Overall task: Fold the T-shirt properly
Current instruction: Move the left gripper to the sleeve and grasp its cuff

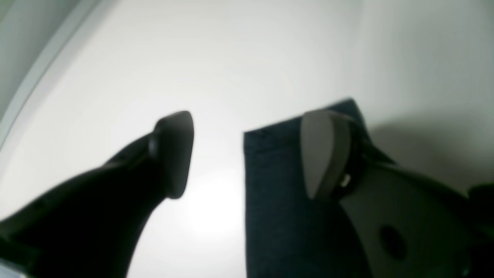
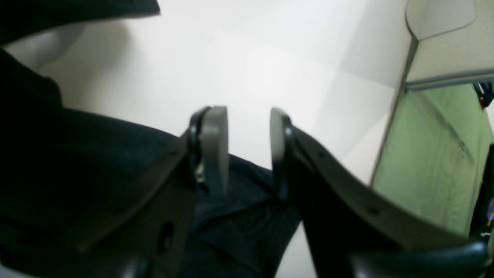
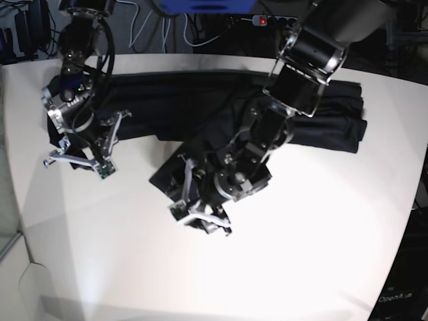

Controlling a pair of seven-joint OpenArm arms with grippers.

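1. In the base view's lower centre, the left gripper [image 3: 200, 212] hangs low over the white table [image 3: 321, 247], its jaws spread wide with nothing between them.
2. The left wrist view shows one of its fingers [image 1: 320, 154] over the squared end of a sleeve [image 1: 278, 193], the other over bare table.
3. At middle left of the base view, the right gripper [image 3: 83, 152] sits at the shirt's left edge, jaws partly apart; the right wrist view shows a gap between the pads [image 2: 214, 146], dark cloth below, nothing pinched.
4. The T-shirt [image 3: 200, 100] lies crumpled across the upper half of the table, bunched at upper right.
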